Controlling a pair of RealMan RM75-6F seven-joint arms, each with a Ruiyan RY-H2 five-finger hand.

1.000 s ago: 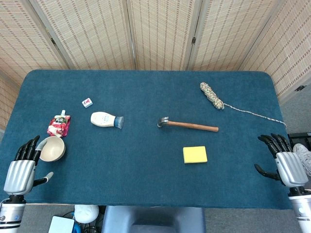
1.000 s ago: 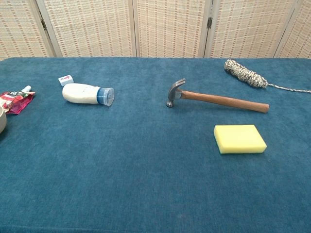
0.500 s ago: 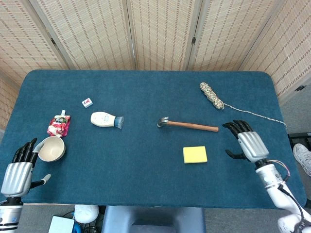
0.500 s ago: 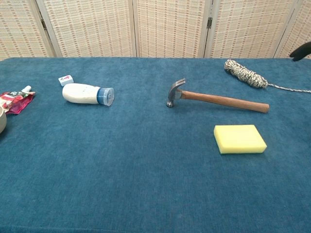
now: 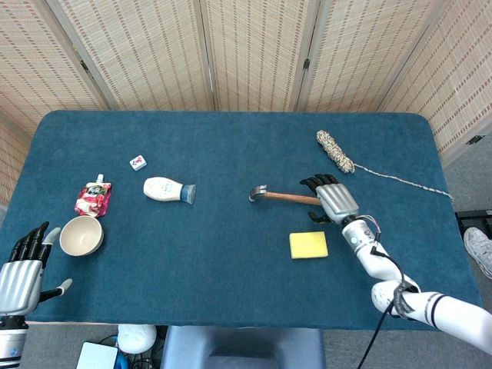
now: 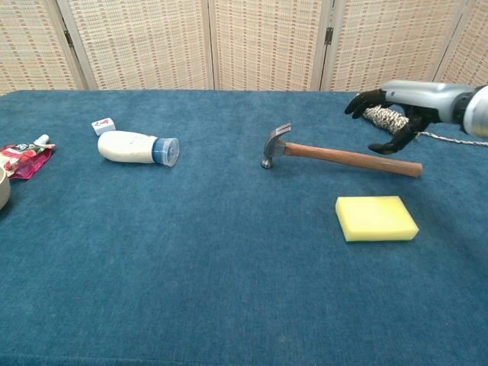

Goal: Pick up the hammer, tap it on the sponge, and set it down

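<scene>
The right hand (image 6: 396,114) is hovering with fingers spread and nothing in them, above the far end of the wooden handle of the steel-headed claw hammer (image 6: 335,155), which is lying flat on the blue cloth-covered table (image 6: 191,267) just below and to the left of the palm, not yet touched. Nearest the robot, just in front of that hand, the yellow rectangular sponge (image 6: 376,218) is sitting just beside the handle. To do this reach well, the hand is probably needing to sink straight down and wrap the handle near its free end, keeping the head pointing away so the swing to the sponge is short. Just behind the hand, the coiled speckled rope (image 5: 335,151) is partly covered by the fingers in the chest view. The left hand (image 5: 21,275), open and idle, is showing only in the head view, cut by the frame edge, right beside the bowl.
</scene>
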